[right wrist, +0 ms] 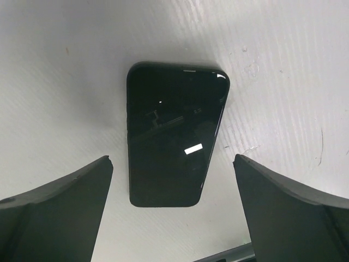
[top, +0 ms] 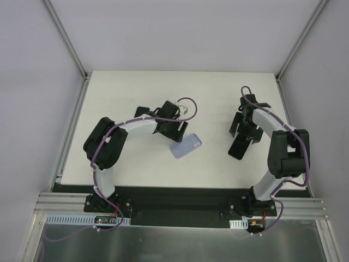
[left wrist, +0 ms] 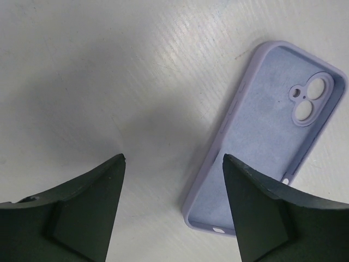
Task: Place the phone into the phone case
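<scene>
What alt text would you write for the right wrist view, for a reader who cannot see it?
A black smartphone lies flat on the white table, dark glossy face up. It lies between the two wide-open fingers of the right gripper, and neither finger touches it.

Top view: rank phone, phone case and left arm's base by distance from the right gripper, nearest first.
1. phone: lying right by the right gripper, just on its near side.
2. phone case: mid-table, off to the gripper's left.
3. left arm's base: far left, at the table's near edge.
</scene>
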{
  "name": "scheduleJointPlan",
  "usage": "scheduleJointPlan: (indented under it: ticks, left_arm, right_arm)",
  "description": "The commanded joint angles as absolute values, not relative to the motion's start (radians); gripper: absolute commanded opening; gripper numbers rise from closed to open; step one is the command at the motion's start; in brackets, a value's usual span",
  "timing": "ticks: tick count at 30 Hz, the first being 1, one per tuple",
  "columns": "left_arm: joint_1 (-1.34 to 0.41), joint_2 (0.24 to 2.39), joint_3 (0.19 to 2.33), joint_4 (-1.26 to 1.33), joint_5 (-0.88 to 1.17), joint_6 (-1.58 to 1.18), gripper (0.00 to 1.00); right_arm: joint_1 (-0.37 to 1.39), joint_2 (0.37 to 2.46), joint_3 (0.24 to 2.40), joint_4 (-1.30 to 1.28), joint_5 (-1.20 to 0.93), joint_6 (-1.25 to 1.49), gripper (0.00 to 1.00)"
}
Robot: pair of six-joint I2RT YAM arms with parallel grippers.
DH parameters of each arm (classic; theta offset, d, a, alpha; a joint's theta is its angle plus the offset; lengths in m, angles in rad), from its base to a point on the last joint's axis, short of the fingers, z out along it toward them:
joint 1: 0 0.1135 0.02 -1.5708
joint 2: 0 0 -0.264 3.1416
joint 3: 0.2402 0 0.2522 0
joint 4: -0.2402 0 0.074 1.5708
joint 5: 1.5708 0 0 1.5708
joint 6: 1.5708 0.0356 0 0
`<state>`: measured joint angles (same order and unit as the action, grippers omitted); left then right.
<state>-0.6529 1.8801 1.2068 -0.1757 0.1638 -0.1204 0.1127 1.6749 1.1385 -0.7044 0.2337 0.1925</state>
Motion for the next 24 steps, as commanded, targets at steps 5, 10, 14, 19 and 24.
scheduleJointPlan:
  ticks: [5,10,14,19,24]
  left_arm:
    - [-0.670,1.913,1.212,-0.176,0.120,-0.083,0.60]
    - [-0.698,1.916,1.197,-0.183,0.120,-0.109,0.43]
    - [-0.718,1.911,1.200,-0.204,0.090,-0.147,0.08]
    - [-0.715,1.882,1.223,-0.259,0.109,-0.303,0.00]
    - [-0.712,1.864,1.230,-0.291,0.138,-0.480,0.00]
  right_arm:
    - [0.081,1.730,1.161,-0.698,0.271,0.281,0.96]
    - [0.063,1.740,1.140,-0.675,0.265,0.291,0.96]
    - [0.052,1.741,1.106,-0.638,0.235,0.299,0.96]
    - [0.035,1.744,1.069,-0.609,0.198,0.305,0.99]
    - [0.035,1.756,1.068,-0.601,0.186,0.279,0.92]
